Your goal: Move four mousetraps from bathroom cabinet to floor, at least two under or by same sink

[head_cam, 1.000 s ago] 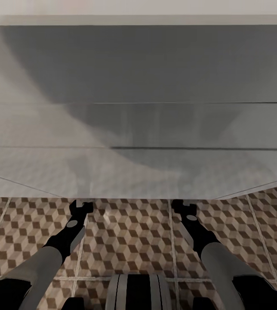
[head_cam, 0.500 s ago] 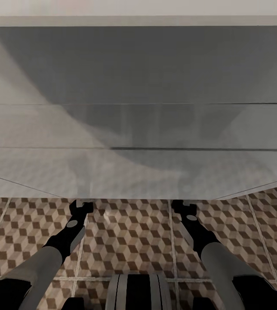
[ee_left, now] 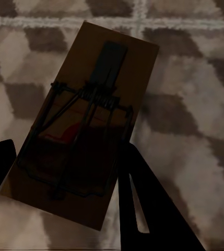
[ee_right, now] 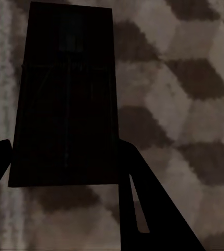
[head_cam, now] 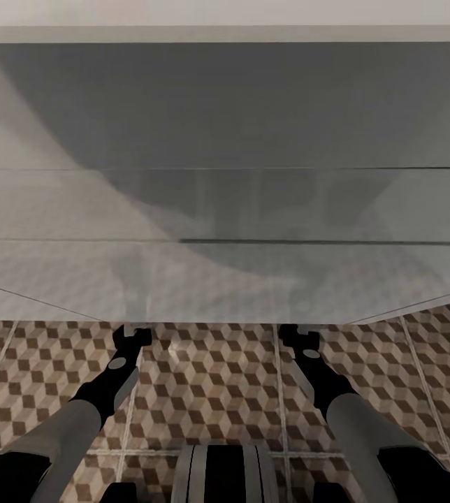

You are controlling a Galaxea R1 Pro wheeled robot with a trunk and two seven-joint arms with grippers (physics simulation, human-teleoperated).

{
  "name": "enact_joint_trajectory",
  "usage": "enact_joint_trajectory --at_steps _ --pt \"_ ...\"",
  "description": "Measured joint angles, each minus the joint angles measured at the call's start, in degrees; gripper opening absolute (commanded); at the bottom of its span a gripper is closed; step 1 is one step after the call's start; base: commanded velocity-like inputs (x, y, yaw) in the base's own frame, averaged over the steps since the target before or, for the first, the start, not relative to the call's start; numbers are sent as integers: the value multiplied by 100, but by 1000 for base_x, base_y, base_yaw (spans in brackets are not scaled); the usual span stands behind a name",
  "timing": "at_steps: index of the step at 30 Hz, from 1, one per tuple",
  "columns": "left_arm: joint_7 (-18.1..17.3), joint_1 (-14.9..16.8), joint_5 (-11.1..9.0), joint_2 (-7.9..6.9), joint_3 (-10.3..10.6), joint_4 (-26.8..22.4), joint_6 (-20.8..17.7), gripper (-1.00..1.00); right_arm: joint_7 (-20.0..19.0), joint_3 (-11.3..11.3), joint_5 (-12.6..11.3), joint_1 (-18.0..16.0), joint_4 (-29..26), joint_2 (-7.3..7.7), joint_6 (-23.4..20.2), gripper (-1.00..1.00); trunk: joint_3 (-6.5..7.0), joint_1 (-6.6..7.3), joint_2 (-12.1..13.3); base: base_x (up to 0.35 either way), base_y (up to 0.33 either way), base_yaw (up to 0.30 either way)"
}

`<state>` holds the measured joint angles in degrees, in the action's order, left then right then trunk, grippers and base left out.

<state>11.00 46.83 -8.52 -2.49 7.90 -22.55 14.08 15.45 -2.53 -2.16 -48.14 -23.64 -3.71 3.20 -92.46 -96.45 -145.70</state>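
Both arms stretched toward 12 o'clock, tips at the lower edge of a long white wall-hung sink block (head_cam: 225,209), above cube-patterned brown-and-cream floor tiles (head_cam: 211,391).

Left gripper (ee_left: 65,172) clamped on a flat tan wooden mousetrap with wire spring (ee_left: 85,125); right gripper (ee_right: 65,172) clamped on a second, shadow-dark flat mousetrap slab (ee_right: 65,99); tiles just behind both.

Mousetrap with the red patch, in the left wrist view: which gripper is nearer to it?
Left. The left gripper has a finger on either side of the red-marked mousetrap. The right gripper is off to its side, flanking a second, darker mousetrap.
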Motion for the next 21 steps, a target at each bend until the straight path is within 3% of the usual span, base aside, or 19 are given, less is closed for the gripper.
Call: enact_joint_trajectory --at_steps 11,21 --pt "-54 -1 -5 -9 -20 236 -72 -100 -2 -48 -6 -7 252 -13 -1 -100 0 0 0 0 0 0" --pt "-62 2 -4 -21 -30 379 -207 -100 -3 -86 -1 -8 426 -148 -142 -100 0 0 0 0 0 0"
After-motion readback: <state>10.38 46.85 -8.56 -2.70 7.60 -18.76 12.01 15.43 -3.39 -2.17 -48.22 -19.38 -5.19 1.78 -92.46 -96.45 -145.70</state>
